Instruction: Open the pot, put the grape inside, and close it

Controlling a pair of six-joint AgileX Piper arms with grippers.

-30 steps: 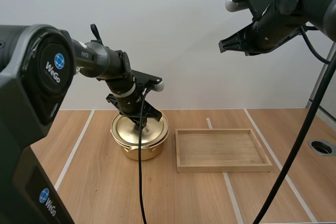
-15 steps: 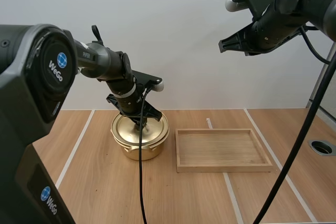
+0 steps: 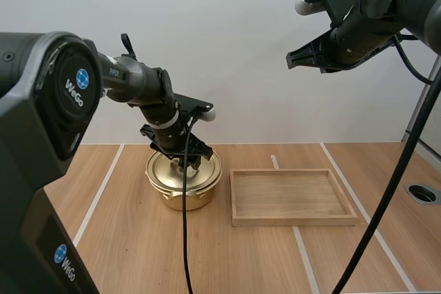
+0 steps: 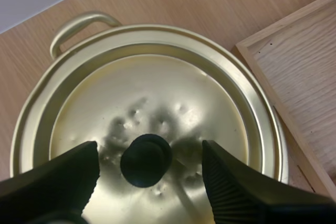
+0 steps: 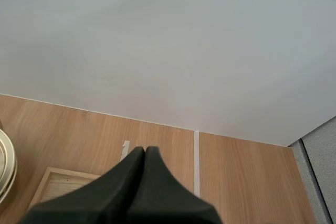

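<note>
atop the gold pot [image 3: 183, 196] sits a dented lid [image 4: 157, 90].

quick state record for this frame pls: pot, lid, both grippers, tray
pot: gold, on the table, beside the tray
lid: seated on the pot
knob: black, at lid centre, between the left fingers with gaps on both sides
left gripper: open, straddling the knob, just released it
right gripper: shut on nothing, raised high above the table
tray: wooden, flat on the table
stage: lid back on the pot, just released
</note>
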